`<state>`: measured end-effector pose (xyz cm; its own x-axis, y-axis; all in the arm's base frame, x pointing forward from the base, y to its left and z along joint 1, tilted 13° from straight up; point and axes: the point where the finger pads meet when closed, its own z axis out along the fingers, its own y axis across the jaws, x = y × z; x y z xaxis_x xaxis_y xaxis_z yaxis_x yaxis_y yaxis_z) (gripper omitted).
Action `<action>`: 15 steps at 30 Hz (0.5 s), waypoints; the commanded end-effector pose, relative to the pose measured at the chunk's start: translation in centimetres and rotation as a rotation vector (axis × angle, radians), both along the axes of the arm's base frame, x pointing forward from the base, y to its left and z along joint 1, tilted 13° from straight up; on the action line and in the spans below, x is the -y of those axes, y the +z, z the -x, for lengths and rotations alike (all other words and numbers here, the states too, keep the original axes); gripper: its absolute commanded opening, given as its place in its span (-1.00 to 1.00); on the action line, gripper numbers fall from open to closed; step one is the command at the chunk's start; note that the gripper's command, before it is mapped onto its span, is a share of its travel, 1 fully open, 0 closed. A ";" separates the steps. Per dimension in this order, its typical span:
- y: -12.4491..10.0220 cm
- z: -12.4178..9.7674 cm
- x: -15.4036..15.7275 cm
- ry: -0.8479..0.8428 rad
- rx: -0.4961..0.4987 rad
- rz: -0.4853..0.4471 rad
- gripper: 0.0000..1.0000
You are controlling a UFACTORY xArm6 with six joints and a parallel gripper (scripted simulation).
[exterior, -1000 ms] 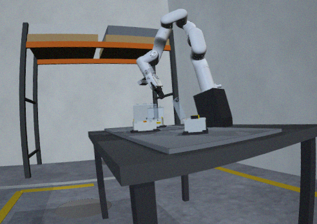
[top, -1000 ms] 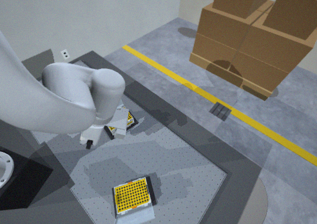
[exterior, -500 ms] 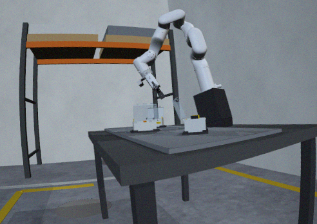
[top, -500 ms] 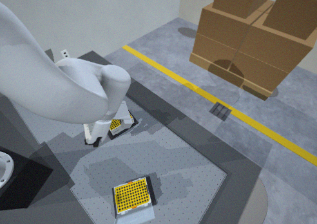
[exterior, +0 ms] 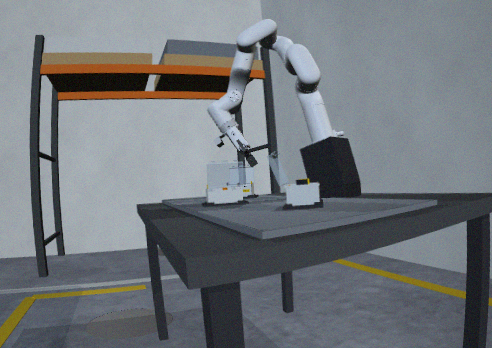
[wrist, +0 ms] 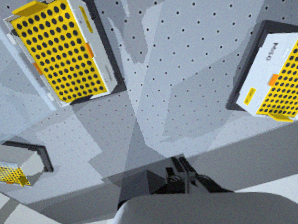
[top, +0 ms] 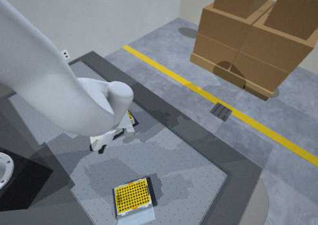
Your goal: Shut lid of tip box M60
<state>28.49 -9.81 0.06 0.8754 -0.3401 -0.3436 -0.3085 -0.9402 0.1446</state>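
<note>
Three tip boxes with yellow tip racks stand on the perforated grey mat [wrist: 190, 60] [top: 181, 167]. In the wrist view, one box [wrist: 60, 47] is at the upper left, one box [wrist: 15, 170] is at the lower left, and one box [wrist: 268, 80] is at the right edge. The right one's white sticker [wrist: 272, 52] seems to read M60. All racks show uncovered. My gripper [wrist: 176, 169] [top: 101, 149] [exterior: 251, 161] is shut and empty. It hangs tilted in the air above the mat, between the boxes, touching none.
In the top view, a box [top: 132, 196] with its lid [top: 137, 216] laid open is near the mat's front, and another box [top: 132, 119] is mostly hidden behind my arm. The black robot base [exterior: 330, 168] stands at the table's back. Cardboard boxes [top: 258, 41] stand on the floor.
</note>
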 end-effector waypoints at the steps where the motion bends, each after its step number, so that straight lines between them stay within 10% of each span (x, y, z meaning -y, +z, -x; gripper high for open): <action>1: -2.6 -0.6 0.6 0.000 0.003 0.002 -1.00; 15: -8.5 -1.3 1.7 0.000 0.003 0.002 -1.00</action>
